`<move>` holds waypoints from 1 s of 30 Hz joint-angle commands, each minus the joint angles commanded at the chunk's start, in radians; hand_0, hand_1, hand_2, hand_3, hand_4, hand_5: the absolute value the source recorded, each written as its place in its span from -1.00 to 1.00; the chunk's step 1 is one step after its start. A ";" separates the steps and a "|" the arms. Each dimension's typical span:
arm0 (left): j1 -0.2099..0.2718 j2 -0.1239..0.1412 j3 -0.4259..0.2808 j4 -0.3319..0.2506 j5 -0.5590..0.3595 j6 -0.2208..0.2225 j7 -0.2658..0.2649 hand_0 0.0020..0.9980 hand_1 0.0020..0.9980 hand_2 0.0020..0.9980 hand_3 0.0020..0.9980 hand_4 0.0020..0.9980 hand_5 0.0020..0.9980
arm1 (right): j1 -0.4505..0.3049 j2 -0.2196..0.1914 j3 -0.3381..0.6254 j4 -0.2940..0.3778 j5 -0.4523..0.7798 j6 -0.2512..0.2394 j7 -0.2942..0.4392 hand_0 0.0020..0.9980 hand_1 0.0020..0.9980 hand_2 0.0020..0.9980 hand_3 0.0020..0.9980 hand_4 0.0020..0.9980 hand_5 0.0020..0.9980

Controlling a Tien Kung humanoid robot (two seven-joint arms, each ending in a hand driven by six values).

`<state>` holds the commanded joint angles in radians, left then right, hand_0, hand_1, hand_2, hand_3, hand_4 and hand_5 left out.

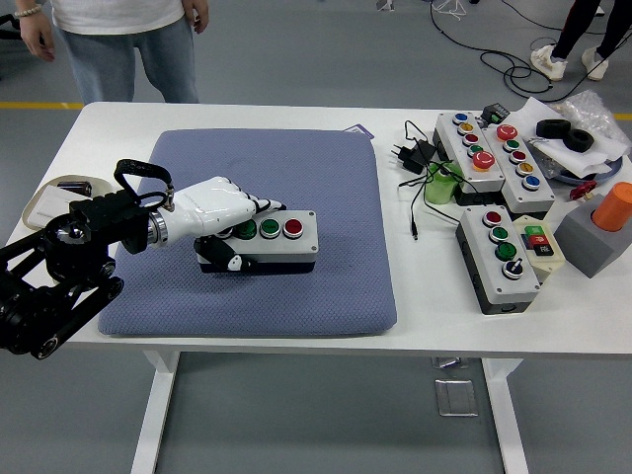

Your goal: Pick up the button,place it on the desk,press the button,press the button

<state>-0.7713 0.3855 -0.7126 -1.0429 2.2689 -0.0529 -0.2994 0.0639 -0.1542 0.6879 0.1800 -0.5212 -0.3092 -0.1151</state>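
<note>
Wrapped over the left end of the button box (269,240), my left hand (219,209) has its white fingers curled across the top and its thumb (225,255) pressed against the near side wall, so the hand is clamped on the box. That box lies flat on the blue-grey pad (296,158), roughly at the pad's middle, its two green buttons (259,229) and one red button (293,227) facing up just beyond my fingertips. My black forearm comes in from the lower left over the white table (59,148). To the right, well apart from the pad, sit other button boxes (494,148), a tangle of black cables (420,158) and an orange knob on a grey block (597,232). A person (118,39) stands at the far side, hands hanging free.
</note>
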 joint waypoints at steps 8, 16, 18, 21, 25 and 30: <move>0.003 -0.001 -0.008 0.016 0.000 -0.004 -0.014 0.20 0.41 0.47 0.42 1.00 -0.02 | 0.000 0.000 0.001 0.000 -0.002 0.000 -0.001 0.26 -0.02 0.08 0.17 -0.48 -0.98; 0.008 0.003 -0.018 0.011 0.000 -0.007 -0.021 0.52 0.65 0.76 0.59 1.00 0.03 | 0.000 0.000 0.003 0.000 -0.004 0.001 0.000 0.26 -0.02 0.08 0.17 -0.49 -0.98; 0.010 0.004 -0.020 0.009 0.000 -0.007 -0.022 0.52 0.65 0.76 0.59 1.00 0.03 | 0.000 0.001 0.003 0.000 -0.004 0.001 0.000 0.26 -0.02 0.08 0.17 -0.49 -0.98; 0.021 0.013 -0.046 -0.020 0.000 -0.025 -0.025 0.67 0.79 0.94 0.74 1.00 0.11 | -0.001 0.001 0.003 0.000 -0.003 0.001 0.000 0.26 -0.02 0.08 0.17 -0.49 -0.98; 0.043 0.025 -0.093 -0.082 0.000 -0.058 -0.022 0.85 0.91 1.00 0.85 1.00 0.16 | -0.001 0.001 0.004 0.000 -0.003 0.000 0.000 0.26 -0.02 0.08 0.17 -0.49 -0.98; 0.083 0.035 -0.190 -0.171 0.000 -0.096 -0.013 0.85 0.91 1.00 0.85 1.00 0.16 | -0.002 0.001 0.004 0.000 -0.003 0.000 0.000 0.26 -0.02 0.08 0.17 -0.49 -0.98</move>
<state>-0.6884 0.4202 -0.9027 -1.2135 2.2689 -0.1490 -0.3125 0.0620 -0.1530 0.6922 0.1800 -0.5244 -0.3087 -0.1150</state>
